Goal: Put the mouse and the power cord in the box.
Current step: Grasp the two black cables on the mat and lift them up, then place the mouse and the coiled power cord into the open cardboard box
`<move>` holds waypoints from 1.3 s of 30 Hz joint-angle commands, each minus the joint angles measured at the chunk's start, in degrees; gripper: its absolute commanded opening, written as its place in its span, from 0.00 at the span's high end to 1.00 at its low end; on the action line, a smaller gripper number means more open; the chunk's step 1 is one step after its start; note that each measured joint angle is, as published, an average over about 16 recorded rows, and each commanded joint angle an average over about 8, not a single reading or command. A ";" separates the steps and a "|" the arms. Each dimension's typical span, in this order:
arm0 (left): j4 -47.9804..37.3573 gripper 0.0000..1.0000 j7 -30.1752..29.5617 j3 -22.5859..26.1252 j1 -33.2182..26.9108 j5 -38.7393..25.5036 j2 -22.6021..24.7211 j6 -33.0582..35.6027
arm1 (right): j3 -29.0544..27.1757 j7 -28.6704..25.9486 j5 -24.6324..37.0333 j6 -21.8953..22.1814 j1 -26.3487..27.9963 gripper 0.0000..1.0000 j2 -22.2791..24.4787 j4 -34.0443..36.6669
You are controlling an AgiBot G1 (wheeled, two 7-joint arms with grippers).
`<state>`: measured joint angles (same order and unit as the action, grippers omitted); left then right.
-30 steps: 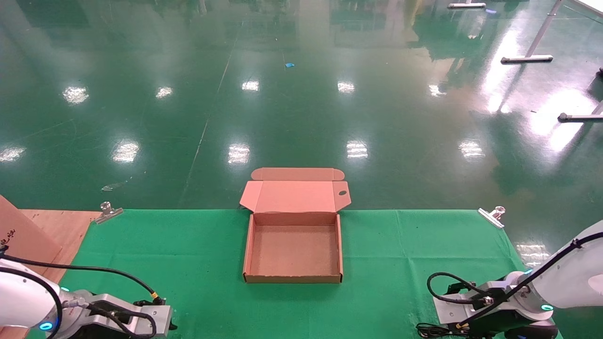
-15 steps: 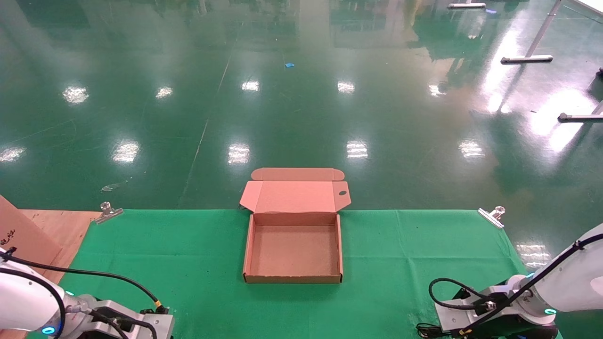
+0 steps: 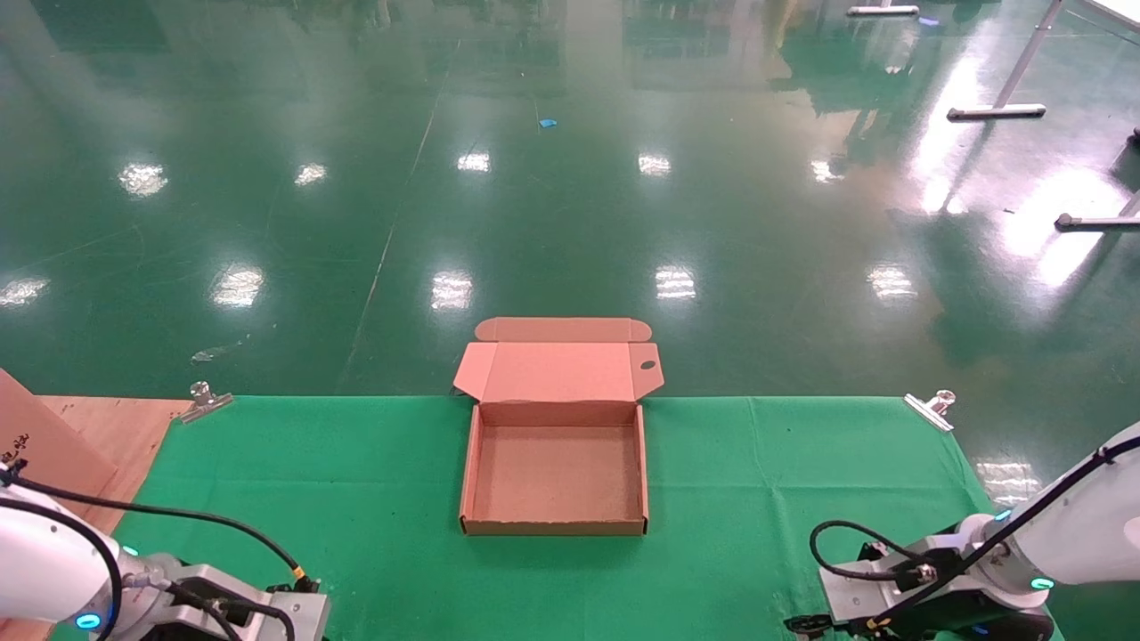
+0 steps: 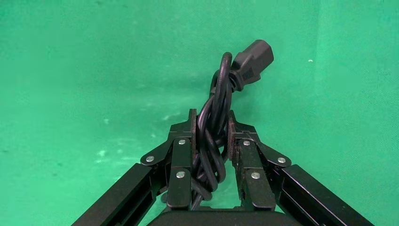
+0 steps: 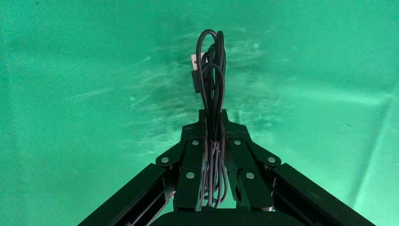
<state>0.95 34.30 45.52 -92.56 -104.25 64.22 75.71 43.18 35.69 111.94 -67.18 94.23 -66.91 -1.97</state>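
Your box (image 3: 554, 472) sat open and empty mid-desk (image 3: 374, 481), so nothing was packed yet. Left gripper (image 4: 210, 136) had its jaws clamped on the cord (image 4: 217, 113); right gripper (image 5: 212, 136) was clamped on thin mouse wire (image 5: 211, 94), mouse body not visible. Both still needed carrying to the box, well ahead of the jaws.

A: What do the arms look like?
B: White shells with glowing blue rings, grey wrist blocks (image 3: 877, 588), looped black cables (image 3: 842, 543).
A: The fingers?
B: Black linkage bars (image 4: 181, 169) with silver screws.
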 commanded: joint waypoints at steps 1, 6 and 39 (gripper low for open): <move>-0.05 1.00 0.02 -0.02 -0.34 0.04 -0.02 0.49 | -0.08 0.22 -0.11 -0.18 0.24 1.00 0.11 0.11; 0.75 1.00 0.24 0.65 -3.19 -0.95 -0.02 1.96 | -0.75 1.03 -1.08 -2.90 3.16 1.00 0.93 -0.46; 20.29 1.00 -18.56 -1.00 -34.18 3.26 3.27 14.98 | -2.54 -30.20 -6.38 -23.46 28.48 1.00 0.51 -39.84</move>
<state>21.81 15.87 44.81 -126.18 -100.97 67.34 90.40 40.98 5.60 105.33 -90.24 122.42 -66.07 -41.77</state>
